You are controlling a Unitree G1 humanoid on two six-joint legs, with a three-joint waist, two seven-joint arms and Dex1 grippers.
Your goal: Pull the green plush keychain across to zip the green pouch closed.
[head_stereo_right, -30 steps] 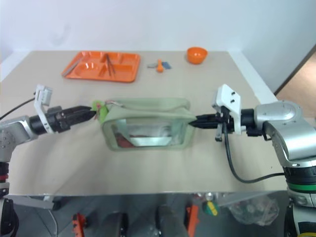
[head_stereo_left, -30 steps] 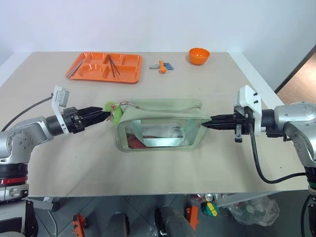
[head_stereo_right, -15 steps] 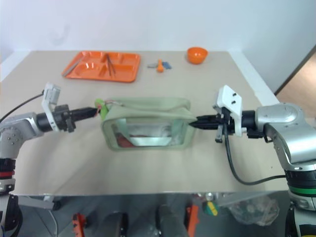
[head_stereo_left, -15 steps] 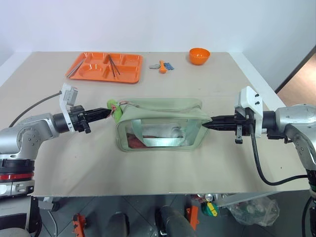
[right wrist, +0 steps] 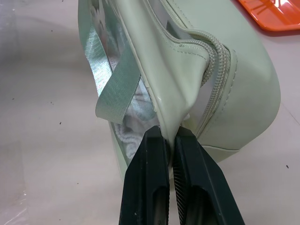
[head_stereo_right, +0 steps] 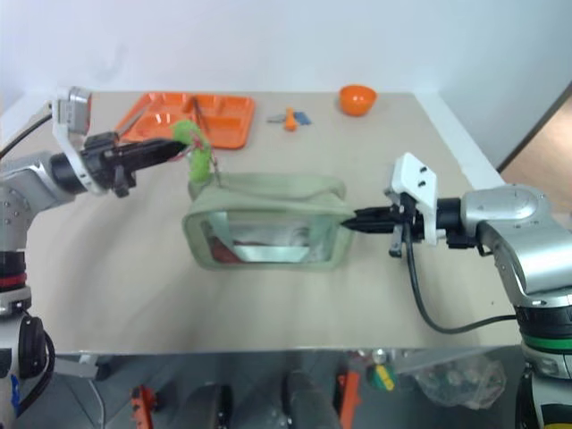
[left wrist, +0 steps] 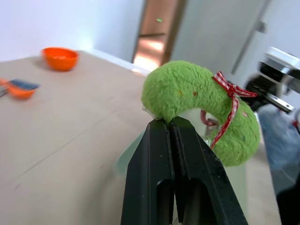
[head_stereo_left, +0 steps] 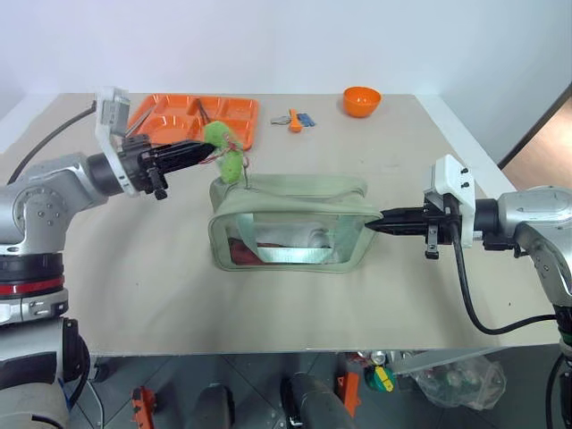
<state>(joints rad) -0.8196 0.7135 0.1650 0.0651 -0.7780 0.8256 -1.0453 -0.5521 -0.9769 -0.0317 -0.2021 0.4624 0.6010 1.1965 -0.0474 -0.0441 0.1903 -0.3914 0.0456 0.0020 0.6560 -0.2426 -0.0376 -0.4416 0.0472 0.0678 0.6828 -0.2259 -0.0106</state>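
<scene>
The green pouch (head_stereo_left: 290, 223) lies mid-table, its clear window and strap handle facing me. My right gripper (head_stereo_left: 375, 223) is shut on the pouch's right end, pinching the fabric (right wrist: 171, 123) beside the zipper. My left gripper (head_stereo_left: 207, 147) is shut on the green plush keychain (head_stereo_left: 223, 150), a curved lime-green plush (left wrist: 197, 103) with a red-checked bow. The keychain is lifted above the pouch's left end, and thin reddish cords run from it down to the pouch's top.
An orange tray (head_stereo_left: 174, 121) with utensils sits at the back left, just behind my left gripper. An orange bowl (head_stereo_left: 361, 100) and a small orange and blue item (head_stereo_left: 297, 119) lie at the back. Bare table lies in front of the pouch.
My left gripper closed on the keychain and rose up and back toward the tray, lifting it off the pouch's left end. The right gripper and pouch stayed put.
</scene>
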